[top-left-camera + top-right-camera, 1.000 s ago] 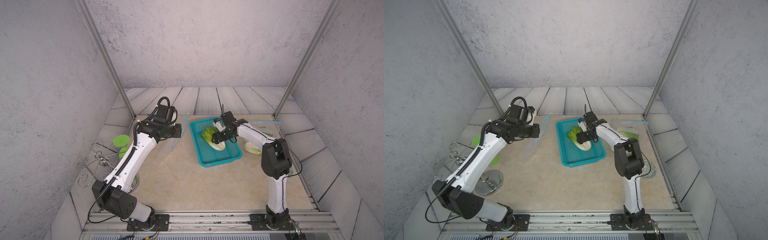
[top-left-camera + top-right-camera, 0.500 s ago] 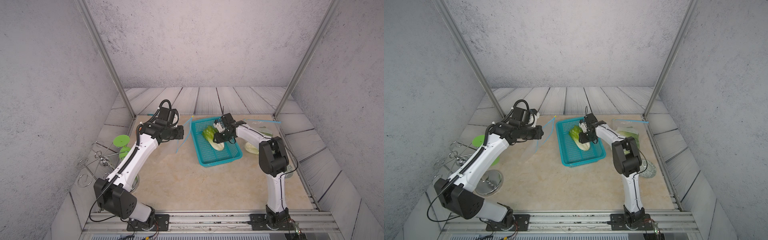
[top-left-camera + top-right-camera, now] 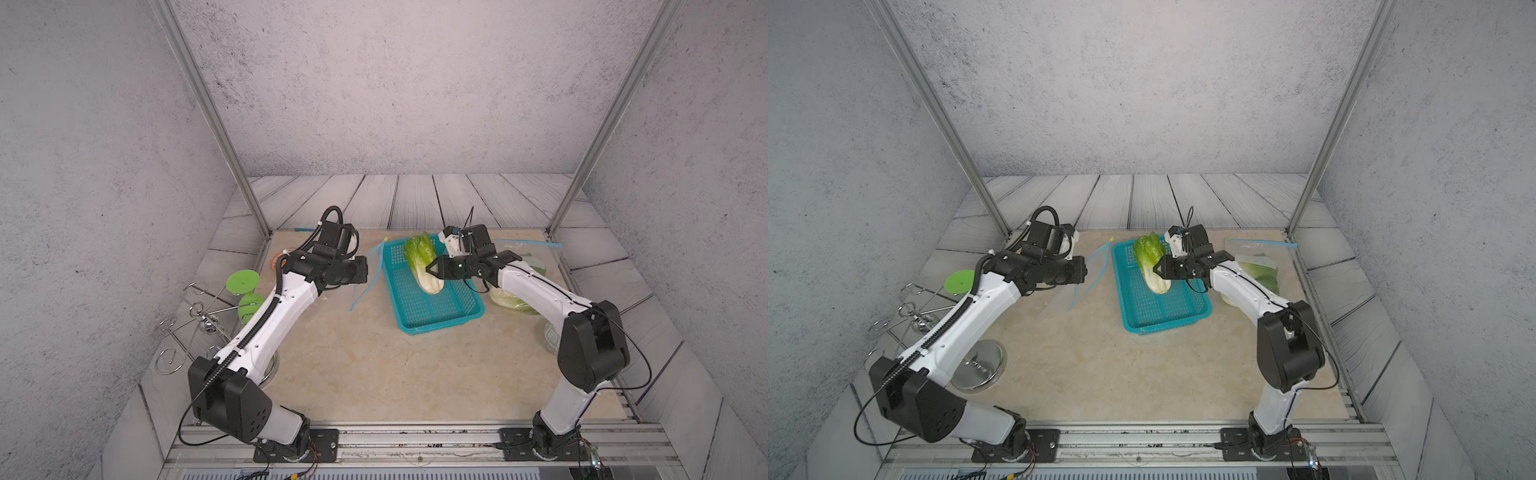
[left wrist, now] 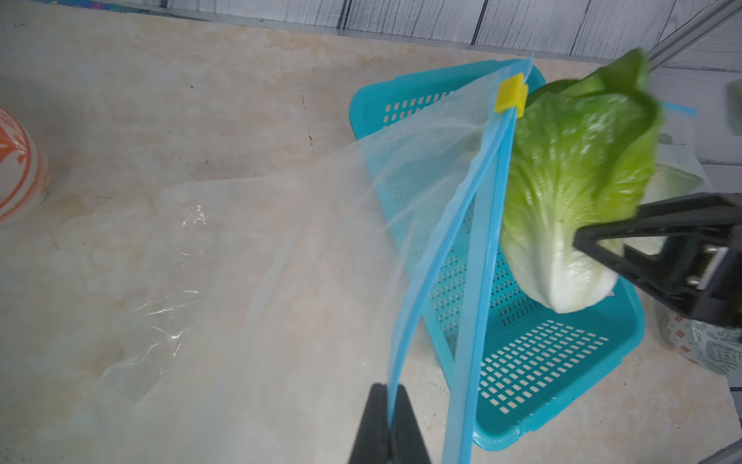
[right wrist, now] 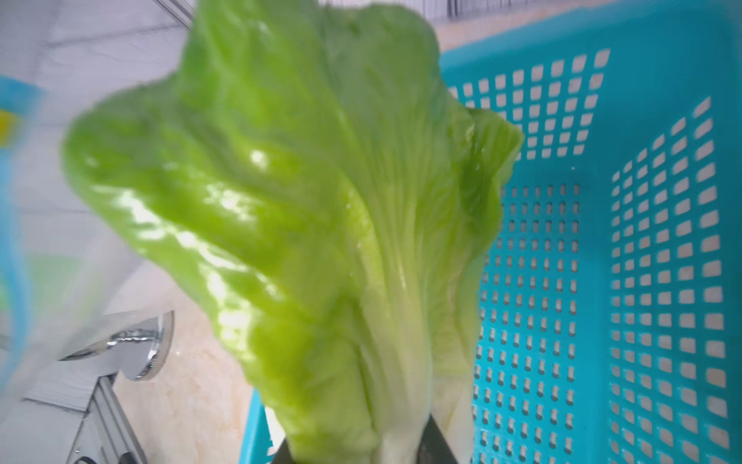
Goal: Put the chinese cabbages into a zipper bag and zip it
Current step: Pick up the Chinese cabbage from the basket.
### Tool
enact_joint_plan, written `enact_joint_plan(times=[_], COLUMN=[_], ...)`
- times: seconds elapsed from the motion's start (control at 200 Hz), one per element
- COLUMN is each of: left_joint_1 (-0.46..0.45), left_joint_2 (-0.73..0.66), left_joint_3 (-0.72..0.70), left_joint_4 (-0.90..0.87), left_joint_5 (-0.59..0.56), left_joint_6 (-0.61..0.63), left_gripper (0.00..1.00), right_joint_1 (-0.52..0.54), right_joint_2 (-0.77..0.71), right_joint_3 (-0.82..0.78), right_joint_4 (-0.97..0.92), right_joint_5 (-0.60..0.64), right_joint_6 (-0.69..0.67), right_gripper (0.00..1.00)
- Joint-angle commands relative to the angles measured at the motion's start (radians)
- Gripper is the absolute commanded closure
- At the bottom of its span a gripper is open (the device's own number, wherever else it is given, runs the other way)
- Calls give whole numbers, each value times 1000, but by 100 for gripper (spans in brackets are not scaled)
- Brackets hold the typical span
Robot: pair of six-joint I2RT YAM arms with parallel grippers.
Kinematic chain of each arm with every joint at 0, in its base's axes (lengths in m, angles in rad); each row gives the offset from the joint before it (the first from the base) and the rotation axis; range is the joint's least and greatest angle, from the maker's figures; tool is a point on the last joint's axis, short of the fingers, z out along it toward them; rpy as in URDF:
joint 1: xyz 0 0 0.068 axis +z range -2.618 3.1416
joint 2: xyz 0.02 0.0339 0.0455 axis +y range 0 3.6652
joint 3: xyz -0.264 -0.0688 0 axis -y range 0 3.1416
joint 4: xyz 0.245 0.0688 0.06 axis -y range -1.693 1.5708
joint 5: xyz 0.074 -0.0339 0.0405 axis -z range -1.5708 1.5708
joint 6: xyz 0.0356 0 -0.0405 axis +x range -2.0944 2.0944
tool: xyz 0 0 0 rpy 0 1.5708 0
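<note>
Held cabbage [image 5: 321, 225] smeared by blur in the right wrist view, right gripper [image 5: 357, 452] fingers cut off at that picture's edge, another cabbage [image 3: 509, 299] half hidden behind the right arm, green goblet [image 3: 243, 281] partly behind the left arm, orange-patterned cup [image 4: 16, 168] cropped at the edge.

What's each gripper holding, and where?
Left gripper pinches the clear plastic zipper bag by its blue zip strip. Right gripper grips the green-leafed chinese cabbage near its white base.
</note>
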Motion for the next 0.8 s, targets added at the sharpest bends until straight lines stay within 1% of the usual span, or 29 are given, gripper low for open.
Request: enact_joint_plan(times=[0.0, 0.11, 0.175, 0.325, 0.415, 0.48, 0.681, 0.796], left_joint_1=[-42, -94, -122, -146, -152, -156, -164, -170], left_joint_2=[-19, -4, 1, 4, 16, 25, 30, 26], left_joint_3=[-17, -30, -52, -152, -187, -191, -192, -192], left_joint_4=[16, 14, 26, 105, 145, 147, 127, 127], left_joint_5=[-80, -158, -167, -95, -29, -3, -20, -28], left_joint_6=[-4, 16, 15, -54, -89, -100, -92, -92], left_gripper=[100, 100, 100, 100, 100, 100, 100, 100], right_joint_1=[4, 5, 4, 1, 1, 1, 1, 2], right_joint_2=[-121, -221, -279, -346, -359, -366, -404, -447], right_joint_3=[-63, -147, -187, -214, -222, -233, -259, -270], right_joint_4=[26, 15, 0, -53, -67, -65, -33, 26], right_joint_5=[-48, -46, -24, -6, -2, -1, -39, -79], right_joint_6=[88, 119, 123, 114, 116, 129, 198, 279], right_gripper=[82, 82, 82, 82, 81, 81, 82, 85])
